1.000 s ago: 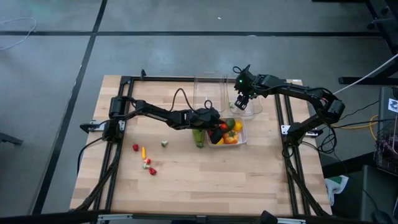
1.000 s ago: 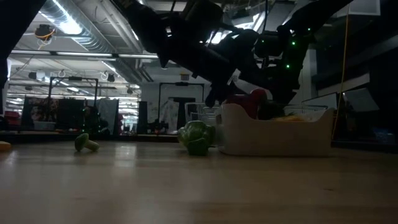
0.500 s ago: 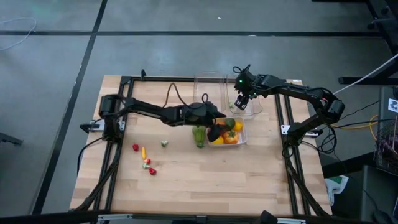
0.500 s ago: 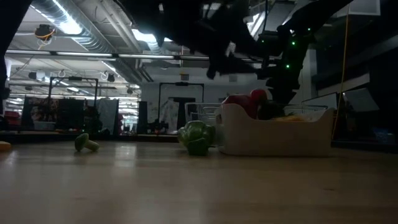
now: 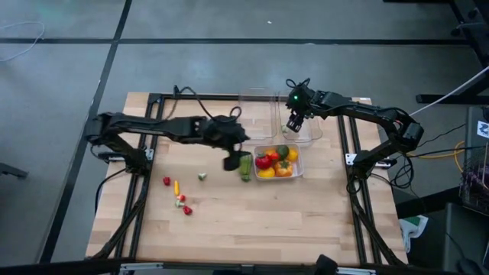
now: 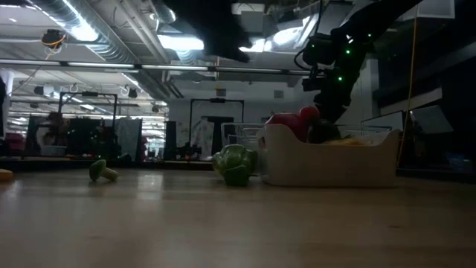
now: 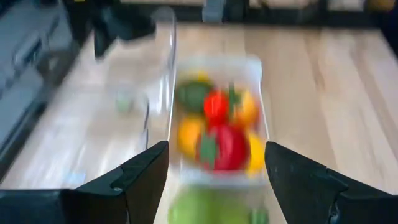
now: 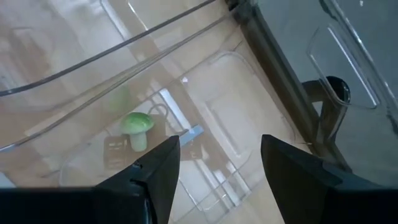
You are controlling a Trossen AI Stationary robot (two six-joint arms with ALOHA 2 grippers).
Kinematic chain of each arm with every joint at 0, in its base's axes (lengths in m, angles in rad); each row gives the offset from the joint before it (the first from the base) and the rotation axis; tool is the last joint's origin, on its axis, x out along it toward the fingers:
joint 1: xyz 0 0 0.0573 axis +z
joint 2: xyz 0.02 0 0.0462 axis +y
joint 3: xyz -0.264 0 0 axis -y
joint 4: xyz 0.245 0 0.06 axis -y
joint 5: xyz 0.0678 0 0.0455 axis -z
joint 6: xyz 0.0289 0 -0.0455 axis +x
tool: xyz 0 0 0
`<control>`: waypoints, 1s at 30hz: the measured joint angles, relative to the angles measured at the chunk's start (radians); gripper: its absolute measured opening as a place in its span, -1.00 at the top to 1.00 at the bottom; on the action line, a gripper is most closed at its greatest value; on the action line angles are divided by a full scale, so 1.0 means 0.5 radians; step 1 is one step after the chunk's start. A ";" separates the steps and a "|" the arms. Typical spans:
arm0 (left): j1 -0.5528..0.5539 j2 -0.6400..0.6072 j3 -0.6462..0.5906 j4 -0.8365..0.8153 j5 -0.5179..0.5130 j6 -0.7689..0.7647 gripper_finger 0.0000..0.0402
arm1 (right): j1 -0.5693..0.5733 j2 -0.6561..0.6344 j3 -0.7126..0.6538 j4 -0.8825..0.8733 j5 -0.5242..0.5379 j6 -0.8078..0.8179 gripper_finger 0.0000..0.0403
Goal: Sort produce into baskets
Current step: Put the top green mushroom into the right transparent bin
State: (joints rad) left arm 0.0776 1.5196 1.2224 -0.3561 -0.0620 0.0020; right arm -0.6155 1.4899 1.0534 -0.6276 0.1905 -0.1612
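Where wood table [image 5: 229, 221] ends, grey floor [image 5: 61, 61], ceiling lights [image 6: 82, 30].

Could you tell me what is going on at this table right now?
Two robot arms are sorting toy produce into tubs. The left gripper hangs open and empty beside the whitish tub, which holds red, orange and yellow pieces; a green ribbed vegetable lies just outside it. The right gripper hovers open over a clear tub holding a small green mushroom.
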 joint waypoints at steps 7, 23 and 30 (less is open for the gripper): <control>-0.036 -0.222 0.000 -0.811 -0.001 -0.013 -0.31 | 0.000 0.000 0.000 0.012 -0.078 -0.001 -0.11; -0.195 -0.233 -0.555 -0.958 0.001 -0.511 -0.31 | 0.002 -0.151 0.000 0.018 -0.140 -0.003 -0.11; -0.196 -0.233 -0.828 -0.646 0.001 -0.628 -0.31 | 0.002 -0.318 0.000 0.086 -0.162 -0.002 -0.11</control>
State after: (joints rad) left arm -0.0204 1.4033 0.8086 -0.6791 -0.0616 -0.3120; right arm -0.6147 1.3309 1.0534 -0.5847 0.1096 -0.1623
